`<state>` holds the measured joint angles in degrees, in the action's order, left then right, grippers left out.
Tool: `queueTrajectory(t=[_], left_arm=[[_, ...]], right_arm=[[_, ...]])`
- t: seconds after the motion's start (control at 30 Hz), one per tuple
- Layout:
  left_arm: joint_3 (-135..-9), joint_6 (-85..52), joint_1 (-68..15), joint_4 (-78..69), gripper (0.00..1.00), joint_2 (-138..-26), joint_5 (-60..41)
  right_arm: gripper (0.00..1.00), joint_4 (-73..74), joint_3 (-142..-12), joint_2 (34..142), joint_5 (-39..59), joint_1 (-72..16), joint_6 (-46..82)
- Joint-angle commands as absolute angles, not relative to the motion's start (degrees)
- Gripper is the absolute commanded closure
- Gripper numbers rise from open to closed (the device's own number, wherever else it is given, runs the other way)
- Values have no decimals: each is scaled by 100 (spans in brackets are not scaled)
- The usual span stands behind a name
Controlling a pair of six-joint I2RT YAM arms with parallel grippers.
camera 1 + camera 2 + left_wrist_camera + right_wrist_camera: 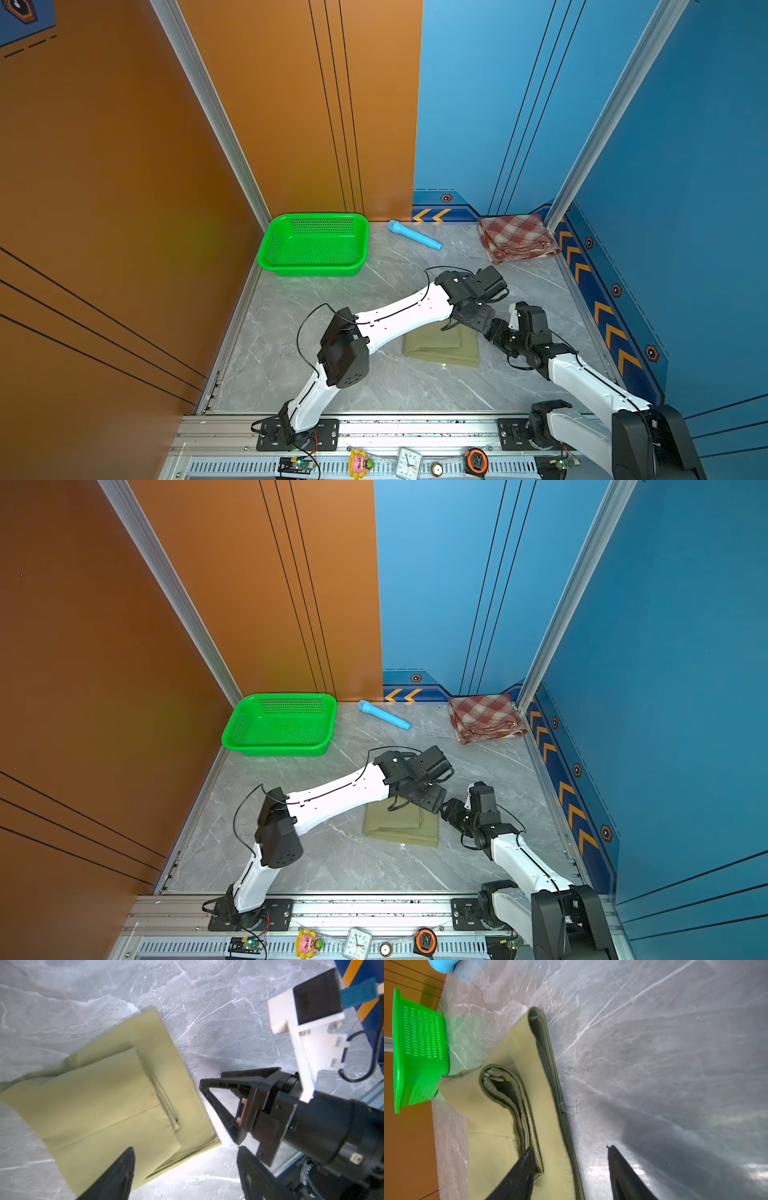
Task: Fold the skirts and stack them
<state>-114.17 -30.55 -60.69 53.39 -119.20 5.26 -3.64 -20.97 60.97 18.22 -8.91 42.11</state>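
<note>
The olive skirt [442,347] lies folded into a small rectangle near the middle of the tabletop [374,386], between the two arms. A smaller upper flap sits offset on the wider lower layers, as the left wrist view shows. The left hand [186,1153] hangs just above it with its jaws apart and nothing between them, one finger over the cloth and the other over bare tabletop. The right hand [571,1148] is also spread and empty, one finger lying against the rolled edge of the upper flap and the other over the tabletop beside the skirt. The plaid skirt [517,239] lies folded in the far right corner, well apart from the olive one. The basket [311,270] and the tube [413,235] lie along the back wall and play no part here. No third skirt shows in any view. The folding of the olive skirt looks unfinished, so the step in hand is probably another fold from the skirt's right edge. The next move likely calls for closing on all the layers at one edge, since the flap's edge gapes open in the right wrist view and a grip on the top layer alone could pull the fold apart. Once folded, the bundle would need to go flat onto the plaid skirt.
</note>
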Motion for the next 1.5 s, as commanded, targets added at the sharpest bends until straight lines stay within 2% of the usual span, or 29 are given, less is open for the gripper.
queueTrajectory(t=[0.0, 0.13, 0.4, 0.6, 0.97, 1.07, 1.17, 1.3, 1.47], left_arm=[[-10482, -2844, -5835, 5004, 23, -11399, 588], [-10210, -2710, -5889, 4991, 21, -11485, 677], [-10842, -3107, -5990, 5156, 21, -12409, 924], [-11198, -3383, -6011, 5278, 24, -12965, 1164], [-11715, -3777, -6073, 5411, 32, -13620, 1396], [-11766, -3887, -6083, 5405, 42, -13755, 1429], [-11781, -3975, -6098, 5408, 63, -13851, 1454], [-11795, -4012, -6083, 5405, 73, -13883, 1524], [-11762, -4009, -6074, 5401, 97, -13791, 1629]], right_arm=[[43, -743, -2389, 6138, 1722, -990, 3977], [43, -718, -2402, 6286, 1790, -940, 4110], [46, -732, -2222, 6319, 2054, -851, 4313], [51, -257, -1919, 6548, 2455, -720, 4529], [56, 322, -1701, 6968, 2549, -746, 4728], [57, 429, -1678, 7006, 2558, -782, 4764], [59, 521, -1685, 7097, 2575, -832, 4766], [61, 591, -1670, 7222, 2610, -866, 4729], [64, 751, -1644, 7369, 2594, -970, 4711]])
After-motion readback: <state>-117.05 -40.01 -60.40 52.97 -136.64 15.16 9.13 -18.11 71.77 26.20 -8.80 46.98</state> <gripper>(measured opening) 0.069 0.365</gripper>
